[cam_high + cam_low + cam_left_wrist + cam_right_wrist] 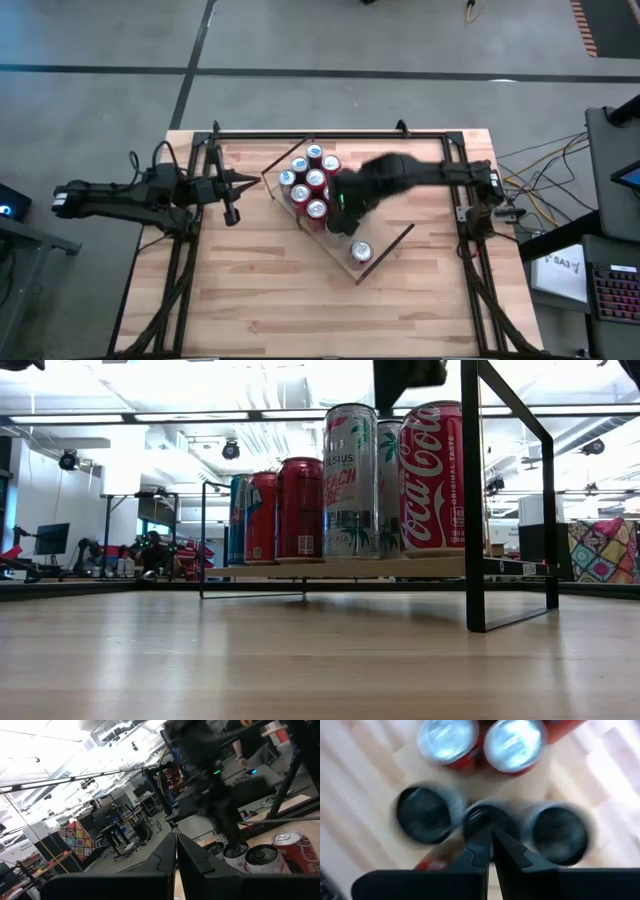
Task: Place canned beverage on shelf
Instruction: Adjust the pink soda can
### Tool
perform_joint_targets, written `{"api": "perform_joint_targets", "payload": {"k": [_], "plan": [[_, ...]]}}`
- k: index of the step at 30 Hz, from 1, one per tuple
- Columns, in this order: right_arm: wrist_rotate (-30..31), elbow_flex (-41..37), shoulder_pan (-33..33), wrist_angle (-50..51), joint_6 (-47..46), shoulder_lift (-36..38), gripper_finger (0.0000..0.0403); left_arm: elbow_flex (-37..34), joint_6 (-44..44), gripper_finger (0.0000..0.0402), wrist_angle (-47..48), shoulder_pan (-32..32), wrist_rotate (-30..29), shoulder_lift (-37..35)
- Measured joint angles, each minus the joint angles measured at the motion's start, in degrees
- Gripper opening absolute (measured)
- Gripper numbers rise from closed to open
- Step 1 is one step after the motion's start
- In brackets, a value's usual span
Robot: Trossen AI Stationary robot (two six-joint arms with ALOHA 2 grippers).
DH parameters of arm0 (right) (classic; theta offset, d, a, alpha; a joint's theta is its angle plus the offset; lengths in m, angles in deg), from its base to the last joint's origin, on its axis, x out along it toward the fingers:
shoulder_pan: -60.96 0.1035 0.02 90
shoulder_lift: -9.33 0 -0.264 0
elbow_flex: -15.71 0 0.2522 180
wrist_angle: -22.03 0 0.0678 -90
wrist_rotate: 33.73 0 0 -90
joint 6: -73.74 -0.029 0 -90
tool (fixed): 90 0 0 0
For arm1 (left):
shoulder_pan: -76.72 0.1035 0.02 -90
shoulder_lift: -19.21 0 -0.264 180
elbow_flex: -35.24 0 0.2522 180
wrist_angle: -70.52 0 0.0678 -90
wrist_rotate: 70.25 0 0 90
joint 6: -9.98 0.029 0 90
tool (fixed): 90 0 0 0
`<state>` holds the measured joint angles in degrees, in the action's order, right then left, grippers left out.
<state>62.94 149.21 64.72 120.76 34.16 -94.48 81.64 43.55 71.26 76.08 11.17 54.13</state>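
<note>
The shelf (386, 236), a light-wood board, lies slantwise mid-table; in the low view the shelf (300, 570) stands a little above the tabletop. Several cans (310, 185) stand upright, clustered at its far-left end. A lone can (360, 251) stands near its near-right end. In the low view, a red Coca-Cola can (432, 478) and a silver can (351, 480) are nearest. My right gripper (490, 834) hovers shut over the cluster, pointing steeply down, holding nothing. At the table's left my left gripper (176, 837) waits shut and empty, pointing roughly level toward the cans.
Thin black frame bars (475, 500) rise at the shelf's ends. The table's black frame (330, 133) runs along its far edge and sides. Bare plank tabletop (300, 310) lies toward the near edge. Cables and desks stand beyond the table's right side.
</note>
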Motion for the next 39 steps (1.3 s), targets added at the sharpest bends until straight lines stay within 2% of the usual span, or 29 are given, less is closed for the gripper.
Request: {"api": "perform_joint_targets", "payload": {"k": [8, 14, 19, 26, 32, 39], "plan": [[-3.1, 0.0, -11.8, 0.2, 7.5, 0.0, 0.0013, 0.0, 0.1, 0.0, -0.9, 0.0, 0.0, 1.2], [-5.2, 0.0, -17.5, -1.3, 11.3, 0.0, 0.0013, 0.0, 0.9, 0.0, -0.9, 0.0, -0.7, 1.3], [-5.7, 0.0, -18.5, -3.8, 14.4, 0.0, 0.0013, 0.0, 1.0, 0.0, -2.0, 0.0, -2.5, 2.7], [-5.7, -0.1, -18.5, -1.1, 17.7, 0.0, 0.0013, 0.1, 0.9, 0.0, -4.8, 0.0, -2.5, 6.7], [-5.7, -0.4, -18.5, 0.5, 16.7, -0.1, 0.0013, 0.2, 0.9, 0.0, -4.8, 0.0, -3.2, 8.5], [-5.7, -0.4, -18.4, 0.9, 13.7, -0.1, 0.0013, 0.2, 0.4, 0.0, -4.4, 0.0, -7.7, 9.3]]}}
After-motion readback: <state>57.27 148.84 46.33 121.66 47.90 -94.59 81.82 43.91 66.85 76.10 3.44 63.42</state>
